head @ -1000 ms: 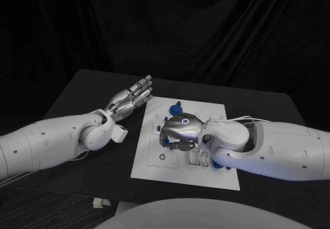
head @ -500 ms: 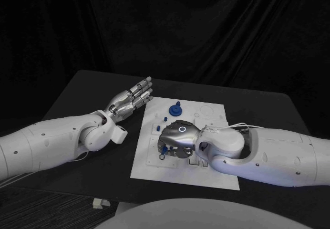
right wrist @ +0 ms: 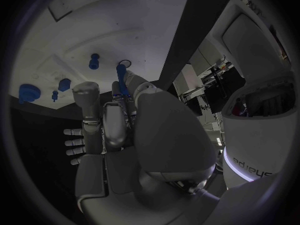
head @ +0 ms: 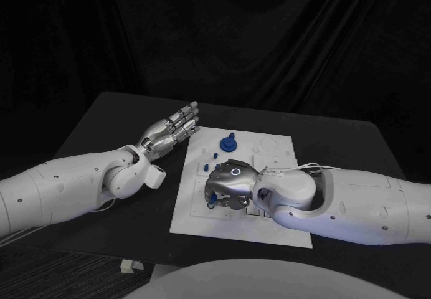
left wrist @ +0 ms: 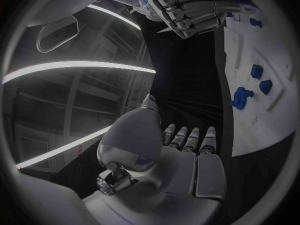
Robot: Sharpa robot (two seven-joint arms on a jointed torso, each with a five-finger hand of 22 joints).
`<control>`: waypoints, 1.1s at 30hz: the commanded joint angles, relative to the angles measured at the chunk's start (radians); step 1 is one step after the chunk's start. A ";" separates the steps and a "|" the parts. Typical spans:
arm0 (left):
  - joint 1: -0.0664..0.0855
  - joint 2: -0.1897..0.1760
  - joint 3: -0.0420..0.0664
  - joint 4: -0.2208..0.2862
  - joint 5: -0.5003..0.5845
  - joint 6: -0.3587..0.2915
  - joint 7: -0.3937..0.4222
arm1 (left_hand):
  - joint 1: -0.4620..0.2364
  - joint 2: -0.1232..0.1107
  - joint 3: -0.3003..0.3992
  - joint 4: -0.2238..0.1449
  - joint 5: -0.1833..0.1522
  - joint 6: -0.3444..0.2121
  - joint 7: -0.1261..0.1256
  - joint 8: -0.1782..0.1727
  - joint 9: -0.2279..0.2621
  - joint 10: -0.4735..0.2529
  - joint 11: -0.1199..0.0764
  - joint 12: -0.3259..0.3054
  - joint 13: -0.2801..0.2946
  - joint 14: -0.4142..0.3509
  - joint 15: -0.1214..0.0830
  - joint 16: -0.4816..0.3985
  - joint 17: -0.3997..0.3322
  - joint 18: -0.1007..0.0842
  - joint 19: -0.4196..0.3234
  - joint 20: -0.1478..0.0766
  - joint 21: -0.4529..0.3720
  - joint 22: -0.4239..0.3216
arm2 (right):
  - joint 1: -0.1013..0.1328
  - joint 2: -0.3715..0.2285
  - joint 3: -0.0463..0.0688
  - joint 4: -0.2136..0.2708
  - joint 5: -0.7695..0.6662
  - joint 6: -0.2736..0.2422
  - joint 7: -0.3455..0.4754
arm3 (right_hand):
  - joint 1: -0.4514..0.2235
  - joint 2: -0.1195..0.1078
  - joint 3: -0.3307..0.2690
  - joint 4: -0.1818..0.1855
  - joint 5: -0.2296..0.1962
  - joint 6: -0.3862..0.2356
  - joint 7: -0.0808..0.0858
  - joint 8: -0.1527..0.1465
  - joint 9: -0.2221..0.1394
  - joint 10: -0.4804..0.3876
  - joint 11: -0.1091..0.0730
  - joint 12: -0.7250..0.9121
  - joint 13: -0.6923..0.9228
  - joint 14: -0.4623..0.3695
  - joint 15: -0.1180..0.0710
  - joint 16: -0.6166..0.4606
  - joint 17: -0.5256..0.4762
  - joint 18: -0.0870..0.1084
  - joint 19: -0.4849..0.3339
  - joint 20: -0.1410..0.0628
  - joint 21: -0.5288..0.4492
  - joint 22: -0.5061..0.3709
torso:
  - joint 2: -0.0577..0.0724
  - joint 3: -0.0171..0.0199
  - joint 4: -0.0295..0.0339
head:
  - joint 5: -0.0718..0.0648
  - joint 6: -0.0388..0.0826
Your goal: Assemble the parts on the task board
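We pinch a slim blue plastic peg in the silver right hand over the flat white task board; a tilted peg could jam. Left hand spread wide, empty.

Materials and finishes, head view

Task board: matt white, smooth plate, centre frame. Parts: blue, plastic-looking, slight sheen. Tabletop: matt black. Left hand, right hand: silvery, metallic-looking, glossy. Arm shells: smooth white, plastic-looking, satin. Backdrop, upper frame: black folded cloth.
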 commanded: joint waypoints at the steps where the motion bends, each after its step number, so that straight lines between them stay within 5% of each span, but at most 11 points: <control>1: -0.002 0.003 0.001 0.000 0.005 0.017 0.008 | 0.014 0.001 0.004 -0.001 0.006 0.002 0.008 0.006 0.001 0.001 0.007 -0.004 -0.002 0.001 0.006 -0.004 -0.001 0.013 0.001 0.008 -0.006 -0.001 | -0.006 0.002 0.000 0.000 -0.014 0.008 -0.018 | -0.002 -0.002 0.001 -0.007 0.002 0.000 0.002 -0.004 -0.002 0.067 -0.056 0.004 0.002 0.006 0.001 -0.005 -0.002 -0.005 0.003 -0.001 -0.005 0.096 | 0.000 -0.0001 -0.0003 | 0.000 0.000; 33: -0.010 0.007 0.001 -0.008 0.005 0.029 -0.002 | 0.032 0.004 0.006 -0.004 0.034 0.009 0.013 0.008 0.003 0.001 0.008 -0.005 -0.002 0.001 0.009 -0.004 -0.001 0.014 0.001 0.012 -0.006 -0.001 | -0.030 0.017 0.000 -0.021 -0.014 0.038 -0.021 | -0.002 -0.003 0.002 -0.012 0.001 0.003 0.001 -0.005 -0.001 0.074 -0.057 0.003 0.003 0.003 0.000 -0.013 -0.011 -0.003 -0.001 -0.002 -0.018 0.093 | 0.000 0.0003 -0.0005 | 0.005 0.000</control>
